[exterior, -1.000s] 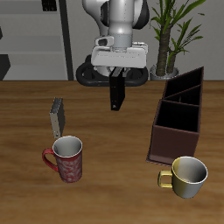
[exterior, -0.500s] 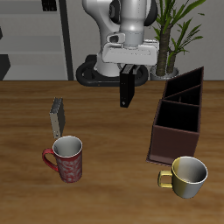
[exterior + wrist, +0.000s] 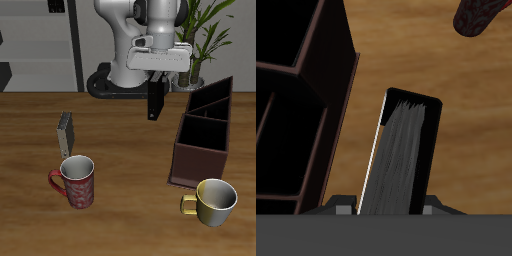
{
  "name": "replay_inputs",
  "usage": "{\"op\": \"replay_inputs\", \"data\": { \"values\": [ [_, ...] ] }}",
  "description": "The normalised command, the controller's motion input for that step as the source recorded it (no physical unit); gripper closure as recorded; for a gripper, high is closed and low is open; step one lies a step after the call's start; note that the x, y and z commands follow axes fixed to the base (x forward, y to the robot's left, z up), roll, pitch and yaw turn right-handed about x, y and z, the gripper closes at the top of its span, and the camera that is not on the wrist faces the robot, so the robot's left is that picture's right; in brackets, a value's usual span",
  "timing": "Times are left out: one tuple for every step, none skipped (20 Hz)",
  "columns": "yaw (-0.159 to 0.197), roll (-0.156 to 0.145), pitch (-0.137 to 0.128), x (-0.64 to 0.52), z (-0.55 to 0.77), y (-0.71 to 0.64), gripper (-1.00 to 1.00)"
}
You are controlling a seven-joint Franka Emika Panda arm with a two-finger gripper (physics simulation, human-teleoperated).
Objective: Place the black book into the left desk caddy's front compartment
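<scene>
Honestly can't read a single word, number or logo anywhere here, not on the book (image 3: 155, 100), the caddy (image 3: 203, 140), or either mug (image 3: 76, 181).

exterior: front, above, far | wrist: down, close | shared: left desk caddy (image 3: 204, 132)
</scene>
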Motion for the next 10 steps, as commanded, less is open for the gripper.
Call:
{"op": "replay_inputs", "data": {
  "values": [
    [-0.038,-0.001,-0.002,0.06,0.14,0.25,1.00],
    [-0.019,-0.011,-0.043,0.03,0.20,0.24,1.00],
    [0.004,0.023,-0.014,0.01,0.09,0.10,1.00],
    [-0.094,0.025,0.024,-0.01,0.20,0.35,1.00],
    [0.031,0.054,-0.097,-0.09,0.22,0.34,1.00],
    [0.008,0.017,-0.065,0.01,0.14,0.23,1.00],
    [-0.011,0.054,0.040,0.10,0.06,0.19,1.00],
    [-0.036,-0.015,0.010,0.08,0.08,0.20,1.00],
    [0.014,0.029,-0.016,0.08,0.06,0.25,1.00],
    [-0.045,0.028,0.028,0.17,0.04,0.21,1.00]
  ]
}}
